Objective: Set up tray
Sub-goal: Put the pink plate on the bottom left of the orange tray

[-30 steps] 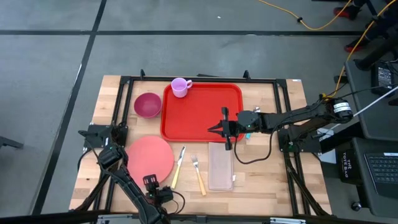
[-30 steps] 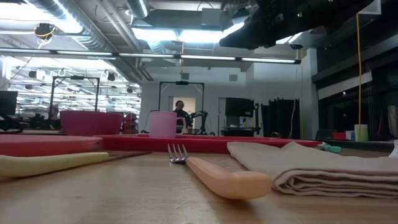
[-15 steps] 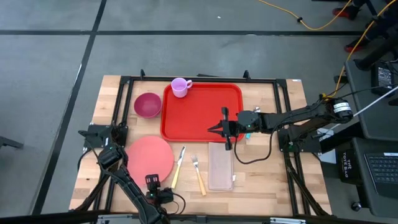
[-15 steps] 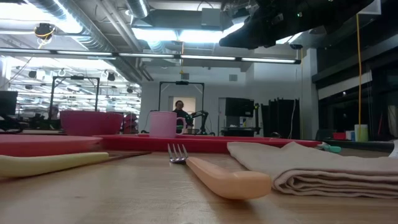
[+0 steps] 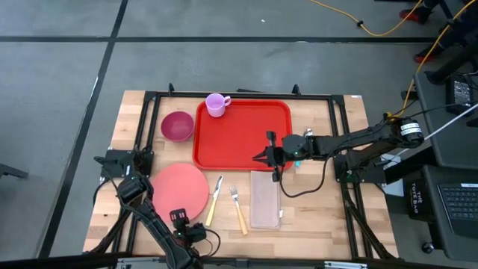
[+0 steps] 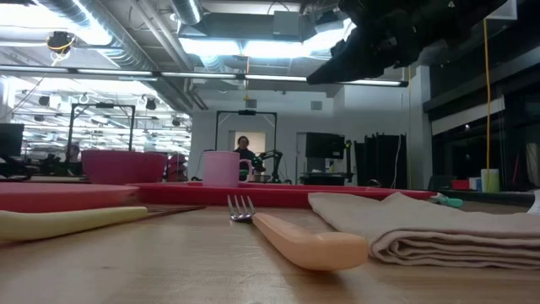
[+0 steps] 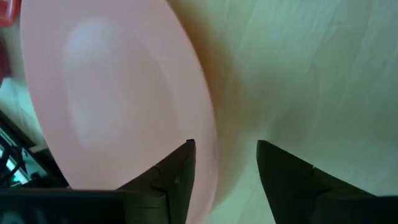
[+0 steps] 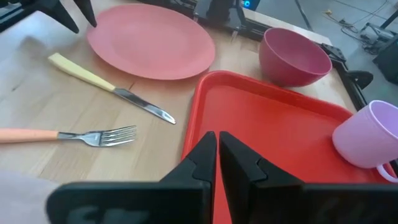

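The red tray lies flat on the table's far middle and also shows as the tray in the right wrist view. A pale purple cup stands in its far-left corner. My right gripper is shut and hovers above the tray's near-right rim; the low view shows that arm well above the table. My left gripper is open at the near rim of the round pink plate, with the plate's edge beside one finger.
A magenta bowl stands left of the tray. A knife, a fork and a folded beige napkin lie on the wood near the tray's near edge. A black frame borders the table.
My right gripper has dipped slightly, still shut and still above the tray's near-right rim. Nothing on the table has moved.
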Tool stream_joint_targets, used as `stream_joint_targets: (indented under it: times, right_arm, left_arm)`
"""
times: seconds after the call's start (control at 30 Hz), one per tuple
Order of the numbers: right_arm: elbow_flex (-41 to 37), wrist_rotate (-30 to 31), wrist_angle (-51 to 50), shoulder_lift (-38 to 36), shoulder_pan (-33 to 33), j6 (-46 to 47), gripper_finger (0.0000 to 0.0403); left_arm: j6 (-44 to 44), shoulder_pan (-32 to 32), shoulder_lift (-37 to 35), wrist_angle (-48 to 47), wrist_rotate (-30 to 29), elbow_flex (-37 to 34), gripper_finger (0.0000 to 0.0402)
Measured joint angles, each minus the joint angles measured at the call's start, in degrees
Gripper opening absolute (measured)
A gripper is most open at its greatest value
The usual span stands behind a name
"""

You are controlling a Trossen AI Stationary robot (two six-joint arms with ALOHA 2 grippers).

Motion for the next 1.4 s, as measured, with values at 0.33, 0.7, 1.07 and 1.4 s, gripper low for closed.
stream_joint_targets:
  times: [0.33,0.7,1.07,1.4]
  right_arm:
    - [0.0,0.0,1.5,0.0,0.0,-0.2,0.0026]
    - [0.0,0.0,2.9,0.0,0.0,-1.9,0.0026]
    - [0.0,0.0,2.8,0.0,0.0,-1.8,0.0026]
    - [0.0,0.0,2.9,0.0,0.0,-1.8,0.0026]
  left_arm:
    - [-2.7,-2.1,0.0,-3.7,-0.1,0.0,0.0146]
    - [-2.2,-2.7,0.0,-3.4,-0.1,0.0,0.0141]
    - [-2.1,-2.8,0.1,-2.7,-0.1,0.0,0.0141]
    - [1.3,-2.4,4.1,-4.4,1.9,0.2,0.0141]
